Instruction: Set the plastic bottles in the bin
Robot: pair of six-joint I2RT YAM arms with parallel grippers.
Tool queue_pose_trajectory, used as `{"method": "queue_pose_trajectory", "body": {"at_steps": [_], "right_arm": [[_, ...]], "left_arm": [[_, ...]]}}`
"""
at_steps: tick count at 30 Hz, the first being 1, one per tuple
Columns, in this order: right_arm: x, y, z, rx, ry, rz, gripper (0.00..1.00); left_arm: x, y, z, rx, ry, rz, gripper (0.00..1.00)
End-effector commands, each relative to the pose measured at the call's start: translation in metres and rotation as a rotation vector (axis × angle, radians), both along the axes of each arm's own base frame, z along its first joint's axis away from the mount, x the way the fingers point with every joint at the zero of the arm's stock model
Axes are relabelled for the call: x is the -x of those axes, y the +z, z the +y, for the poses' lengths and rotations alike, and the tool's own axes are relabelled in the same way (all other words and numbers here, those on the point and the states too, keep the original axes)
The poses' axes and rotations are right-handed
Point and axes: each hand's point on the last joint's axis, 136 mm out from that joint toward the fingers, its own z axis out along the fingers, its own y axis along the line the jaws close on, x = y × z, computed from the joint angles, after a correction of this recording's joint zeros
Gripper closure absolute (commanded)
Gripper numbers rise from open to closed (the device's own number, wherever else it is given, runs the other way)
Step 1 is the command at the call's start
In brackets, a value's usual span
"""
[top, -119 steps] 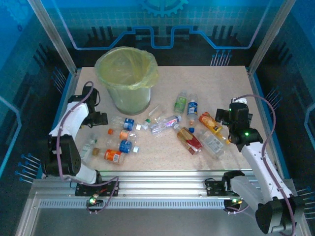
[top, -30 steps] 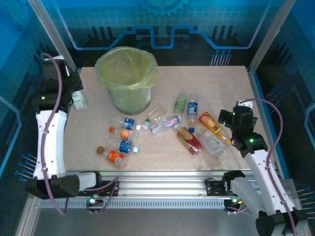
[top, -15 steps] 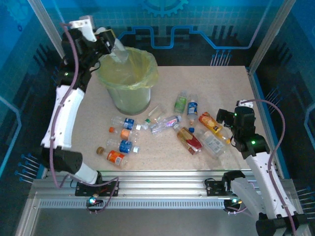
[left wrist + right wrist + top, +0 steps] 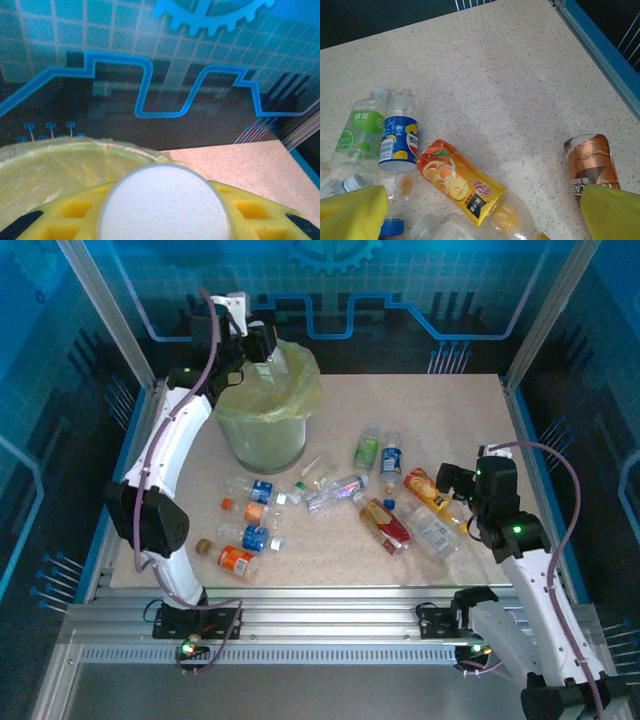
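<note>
While left gripper [image 4: 259, 343] pinches bottle [image 4: 164, 205] over bin [image 4: 262, 440], label hidden | right gripper [image 4: 480, 212] spread

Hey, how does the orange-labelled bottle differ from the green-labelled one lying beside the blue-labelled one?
The orange-labelled bottle has a bright label wrapping most of its body, while the green-labelled bottle has a pale label with clear plastic showing around it. The orange-labelled bottle lies diagonally in the right wrist view. The green-labelled bottle points toward the far edge, alongside the blue-labelled bottle. Both lie on their sides on the table.
</note>
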Motion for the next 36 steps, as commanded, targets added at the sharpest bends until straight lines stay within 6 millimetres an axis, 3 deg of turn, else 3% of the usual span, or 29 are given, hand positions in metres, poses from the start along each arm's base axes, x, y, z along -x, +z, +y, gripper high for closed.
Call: {"method": "queue_pose_trajectory", "body": {"at_steps": [1, 8, 24, 30, 34, 36], "right_arm": [[0.001, -0.003, 0.006, -0.012, 0.015, 0.013, 0.00], [-0.003, -0.014, 0.005, -0.001, 0.014, 0.031, 0.00], [-0.004, -0.025, 0.003, 0.012, 0.002, 0.038, 0.00], [-0.003, -0.028, 0.002, 0.017, 0.001, 0.046, 0.00], [-0.003, -0.028, 0.002, 0.021, 0.002, 0.046, 0.00], [-0.004, -0.028, 0.002, 0.023, 0.004, 0.046, 0.00]], "left_arm": [[-0.001, -0.025, 0.001, -0.063, 0.006, 0.043, 0.99], [-0.005, -0.081, 0.008, -0.120, 0.036, 0.142, 0.88], [-0.020, -0.149, 0.009, -0.170, 0.042, 0.259, 0.79], [-0.023, -0.157, 0.009, -0.182, 0.041, 0.289, 0.50], [-0.024, -0.140, 0.010, -0.183, 0.045, 0.264, 0.30], [-0.025, -0.129, 0.010, -0.184, 0.047, 0.248, 0.25]]}}
